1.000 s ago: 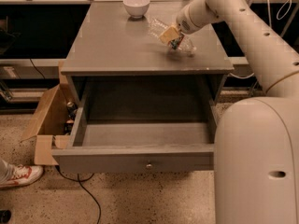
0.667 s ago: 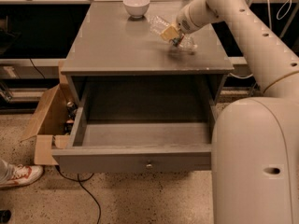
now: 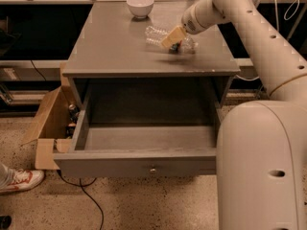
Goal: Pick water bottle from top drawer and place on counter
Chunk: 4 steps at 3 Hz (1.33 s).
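Observation:
The water bottle (image 3: 154, 34) is clear and crinkled and lies sideways on the right part of the counter (image 3: 108, 44). My gripper (image 3: 173, 37) reaches in from the right, and its tan fingers (image 3: 170, 36) are open over the bottle's middle, where a dark label band shows. A shadow lies on the counter under the bottle. The top drawer (image 3: 136, 166) is pulled fully out below the counter, with its small round knob (image 3: 152, 169) on the front panel. Nothing shows inside it.
A white bowl (image 3: 140, 6) stands at the counter's back edge. A brown cardboard box (image 3: 48, 123) sits on the floor left of the drawer. A shoe (image 3: 19, 180) and a black cable (image 3: 84, 193) are at the lower left. My white body (image 3: 261, 166) fills the lower right.
The gripper has stayed over the same spot on the right of the counter, at about the same height. More of the bottle now shows to the left of the fingers.

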Each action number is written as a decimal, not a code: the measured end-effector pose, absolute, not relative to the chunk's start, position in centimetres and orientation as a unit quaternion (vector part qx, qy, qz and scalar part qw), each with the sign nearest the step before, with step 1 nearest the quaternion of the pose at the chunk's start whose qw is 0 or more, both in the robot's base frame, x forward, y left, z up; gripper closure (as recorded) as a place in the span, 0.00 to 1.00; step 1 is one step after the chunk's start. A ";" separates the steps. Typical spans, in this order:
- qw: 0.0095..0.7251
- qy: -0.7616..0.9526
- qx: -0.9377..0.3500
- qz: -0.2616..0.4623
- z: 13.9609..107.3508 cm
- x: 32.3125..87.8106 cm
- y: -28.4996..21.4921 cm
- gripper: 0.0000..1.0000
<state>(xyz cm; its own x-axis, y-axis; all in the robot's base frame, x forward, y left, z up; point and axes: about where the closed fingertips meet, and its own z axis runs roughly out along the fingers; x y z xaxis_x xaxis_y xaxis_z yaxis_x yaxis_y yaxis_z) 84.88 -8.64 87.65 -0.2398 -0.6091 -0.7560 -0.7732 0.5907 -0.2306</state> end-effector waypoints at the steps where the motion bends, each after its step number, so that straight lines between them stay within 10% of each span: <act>1: 0.430 0.781 -0.442 0.096 87.7 84.9 -8.7 0.00; 4: 0.497 0.761 -0.395 0.131 90.4 82.0 -14.9 0.00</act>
